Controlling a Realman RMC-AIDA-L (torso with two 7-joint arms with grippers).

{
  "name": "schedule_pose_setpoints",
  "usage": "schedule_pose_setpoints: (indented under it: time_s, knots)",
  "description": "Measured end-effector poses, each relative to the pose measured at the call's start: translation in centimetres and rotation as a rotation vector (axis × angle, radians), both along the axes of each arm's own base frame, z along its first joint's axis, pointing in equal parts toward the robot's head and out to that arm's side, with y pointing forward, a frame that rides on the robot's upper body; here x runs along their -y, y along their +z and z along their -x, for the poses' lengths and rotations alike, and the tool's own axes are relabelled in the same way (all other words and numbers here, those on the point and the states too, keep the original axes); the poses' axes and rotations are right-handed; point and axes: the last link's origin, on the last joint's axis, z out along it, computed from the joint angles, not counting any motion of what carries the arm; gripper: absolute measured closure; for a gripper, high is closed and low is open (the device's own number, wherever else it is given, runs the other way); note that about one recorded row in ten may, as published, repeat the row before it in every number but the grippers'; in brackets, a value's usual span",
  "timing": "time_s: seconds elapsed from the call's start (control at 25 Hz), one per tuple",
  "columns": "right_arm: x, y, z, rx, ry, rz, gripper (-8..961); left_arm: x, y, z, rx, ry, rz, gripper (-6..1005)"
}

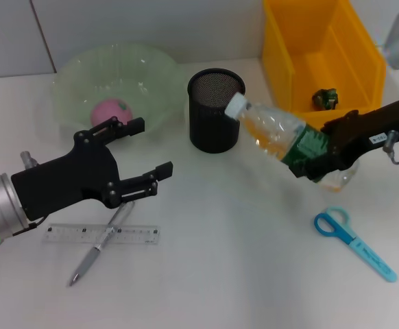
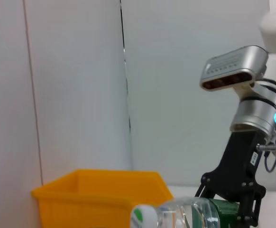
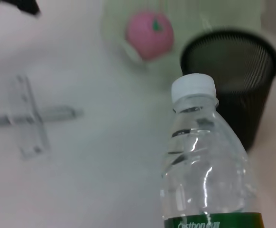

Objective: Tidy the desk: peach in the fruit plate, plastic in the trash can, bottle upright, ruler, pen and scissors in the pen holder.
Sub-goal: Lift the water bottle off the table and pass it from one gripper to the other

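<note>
Clear plastic water bottle [image 1: 280, 137], green-labelled, tilts clamped in right tool [image 1: 314, 163] at label band; smooth, likely slippery, light. Left tool [image 1: 139, 152] gapes empty above table [image 1: 240, 274].

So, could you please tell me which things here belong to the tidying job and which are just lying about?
Belonging to the job:
- bottle, tilted, in the right gripper
- peach, in the fruit plate
- pen holder
- ruler, pen across it
- scissors
- yellow trash bin, crumpled item inside
- left gripper, open

Just lying about:
- nothing visible
</note>
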Motion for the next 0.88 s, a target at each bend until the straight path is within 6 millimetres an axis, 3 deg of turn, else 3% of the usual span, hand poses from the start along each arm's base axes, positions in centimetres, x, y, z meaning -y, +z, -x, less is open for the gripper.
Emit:
schedule_pose_setpoints:
  time_s: [0.32,0.88]
  knots:
    - [1.5,0.9,-0.8,-0.214,0.128,-0.081,177,0.5,0.9,-0.1,0.087,0.011,-0.027,139]
    - [3.5,-1.5,-2.9,-0.462,0.29,-0.172,175,1.2,3.1,0.0,0.258,0.048,-0.096,139]
